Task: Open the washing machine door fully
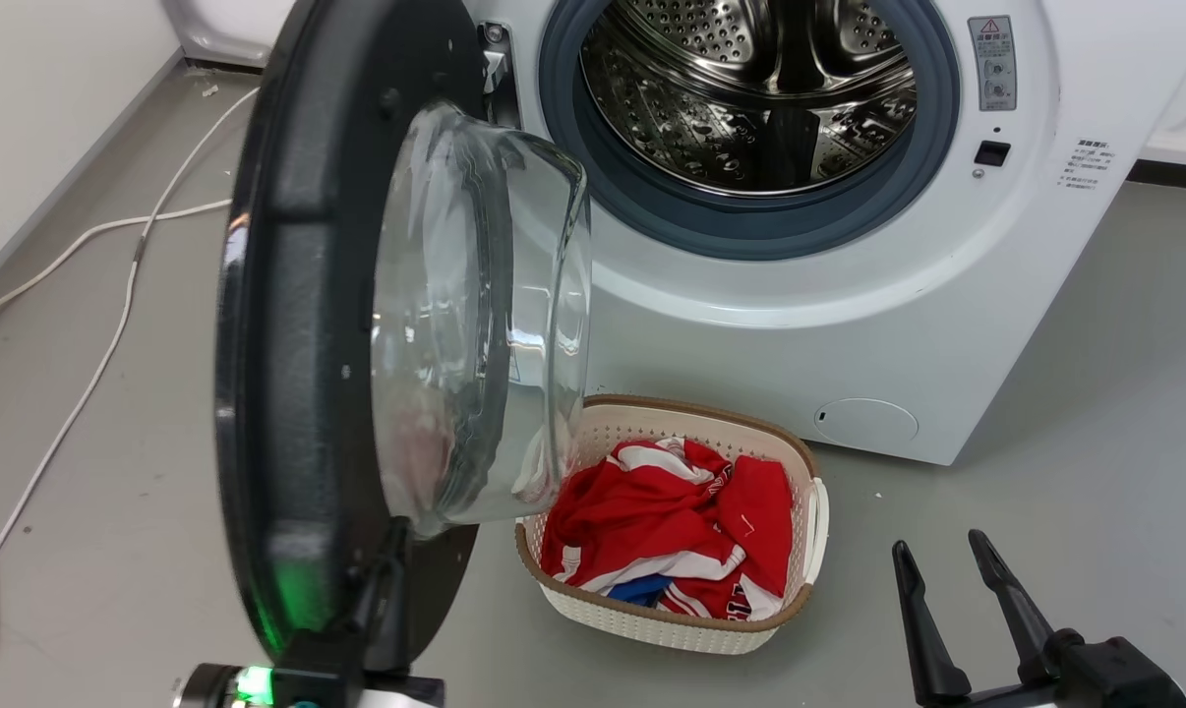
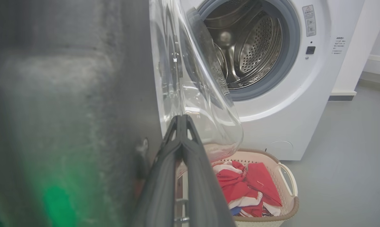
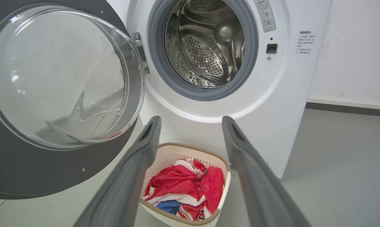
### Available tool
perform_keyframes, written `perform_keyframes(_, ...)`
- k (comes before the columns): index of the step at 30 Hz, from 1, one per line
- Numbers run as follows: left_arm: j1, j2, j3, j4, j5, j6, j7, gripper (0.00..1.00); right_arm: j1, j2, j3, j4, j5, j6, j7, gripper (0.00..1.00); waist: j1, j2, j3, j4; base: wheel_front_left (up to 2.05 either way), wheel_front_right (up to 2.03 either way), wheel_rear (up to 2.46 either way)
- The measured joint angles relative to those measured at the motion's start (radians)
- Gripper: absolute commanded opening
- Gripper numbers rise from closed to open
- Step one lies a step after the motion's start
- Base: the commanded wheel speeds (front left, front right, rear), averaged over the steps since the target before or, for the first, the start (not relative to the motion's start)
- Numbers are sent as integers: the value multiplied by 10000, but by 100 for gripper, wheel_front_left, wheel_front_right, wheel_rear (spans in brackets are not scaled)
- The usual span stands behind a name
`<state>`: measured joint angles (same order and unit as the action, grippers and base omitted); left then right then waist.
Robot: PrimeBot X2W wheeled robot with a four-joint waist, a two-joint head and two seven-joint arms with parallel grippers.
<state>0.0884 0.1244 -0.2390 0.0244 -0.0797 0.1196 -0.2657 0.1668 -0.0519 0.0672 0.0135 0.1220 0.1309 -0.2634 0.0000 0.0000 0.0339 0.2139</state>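
My left gripper's [image 2: 182, 118] two long dark fingers are pressed together, right beside the inside of the big round shiny black washing machine door [image 1: 288, 295]. The door stands swung out, left of one holey steel drum [image 1: 750, 88]. My right gripper [image 1: 937, 543] is spread wide, holding nothing. One cream plastic basket [image 1: 811, 492] holds crumpled red cloth [image 1: 672, 521].

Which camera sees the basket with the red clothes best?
The head view: the laundry basket shows nearly whole, its left edge behind the glass of the washing machine door. Both wrist views crop its bottom, and gripper fingers cover part.
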Motion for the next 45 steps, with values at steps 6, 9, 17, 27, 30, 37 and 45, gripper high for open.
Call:
perform_keyframes(6, 100, 96, 1164, -188, -307, 109, 0, 0, -30, 0, 13, 17, -2, 0, 0, 100, 0, 0, 93, -26, 0, 0, 0)
perform_keyframes(9, 71, 286, 1699, -180, -290, 111, 0, 0, -54, 0, -4, -8, -6, 0, 0, 100, 0, 0, 207, -58, 0, 0, 0)
perform_keyframes(17, -457, 332, 3009, 173, -497, 6, -4, 0, -325, 0, -81, -73, -167, 0, 0, 100, 0, 0, 649, -199, 0, 0, 0)
perform_keyframes(27, -1286, 564, 4888, 991, -777, -157, -2, 0, -666, 0, -217, -140, -339, 0, 0, 100, 0, 0, 1298, -386, 0, 0, 0)
perform_keyframes(30, -1523, 604, 5308, 1216, -775, -228, -2, 0, -737, 0, -234, -140, -360, 0, 0, 100, 0, 0, 1441, -414, 0, 0, 0)
perform_keyframes(37, -2146, 732, 6094, 1965, -750, -408, -2, 0, -881, 0, -190, -102, -399, 0, 0, 100, 1, 0, 1638, -480, 0, 0, 0)
perform_keyframes(45, -2702, 890, 6924, 2752, -771, -608, -2, 0, -1060, 0, -199, -75, -414, 0, 0, 100, 1, 0, 1738, -645, 0, 0, 0)
